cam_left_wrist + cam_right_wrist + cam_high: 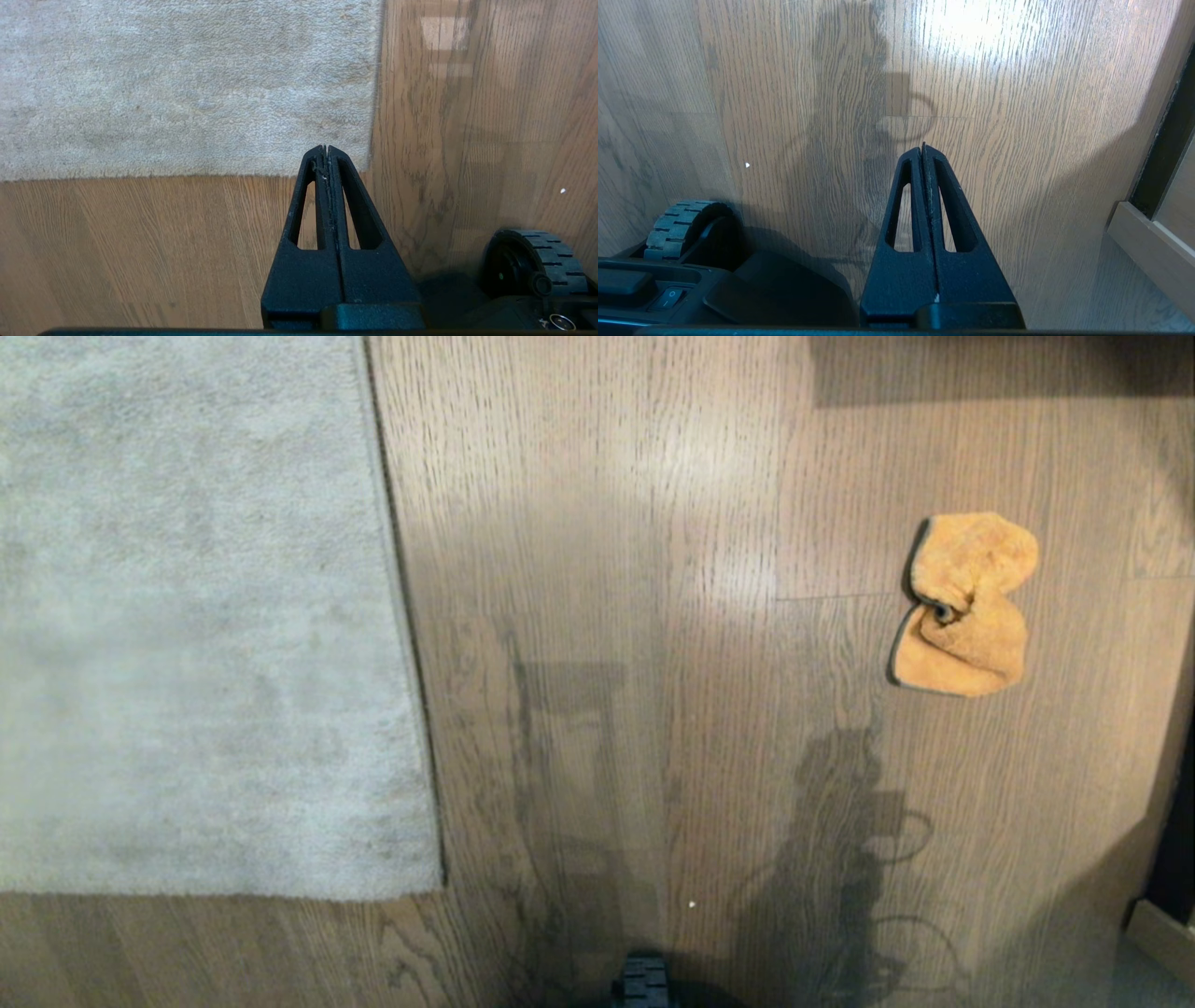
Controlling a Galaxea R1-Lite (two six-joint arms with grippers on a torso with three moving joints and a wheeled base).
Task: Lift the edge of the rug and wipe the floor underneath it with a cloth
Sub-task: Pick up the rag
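A pale grey rug [187, 616] lies flat on the left of the head view, its straight rug edge [401, 616] running away from me and a corner near me [434, 887]. The brown wood floor [653, 616] fills the rest. The orange-tan cloth [966, 607] lies crumpled on the floor at the right, its dark trim showing. Neither arm shows in the head view. My left gripper [325, 148] is shut and empty, held above the rug corner [364, 163]. My right gripper [923, 148] is shut and empty over bare floor [1017, 93].
My base's black wheel [642, 982] pokes in at the bottom of the head view, also seen as a wheel [537, 261] and a wheel [677, 226]. A pale wooden frame or skirting [1148, 242] stands at the right, beside a dark gap [1178, 821].
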